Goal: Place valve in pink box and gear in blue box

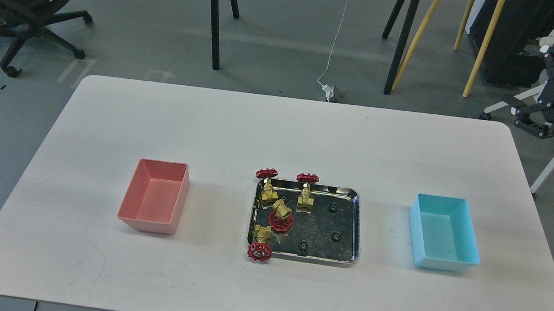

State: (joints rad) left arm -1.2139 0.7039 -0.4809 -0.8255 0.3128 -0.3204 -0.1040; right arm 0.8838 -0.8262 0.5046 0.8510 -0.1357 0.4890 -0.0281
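Several brass valves with red handwheels lie in the left half of a shiny steel tray (357,222) at the table's middle. One valve (260,244) hangs over the tray's front left corner. Several tiny black gears sit in the tray, two gears (335,236) towards its right side. The pink box (155,197) stands to the left of the tray and the blue box (443,232) to its right, both with nothing inside. My right gripper (539,85) hovers off the table's far right corner, fingers apart and holding nothing. No left arm shows.
The white table (278,135) is bare around the tray and boxes. Beyond its far edge are black and wooden stand legs, a floor cable and an office chair at the far left.
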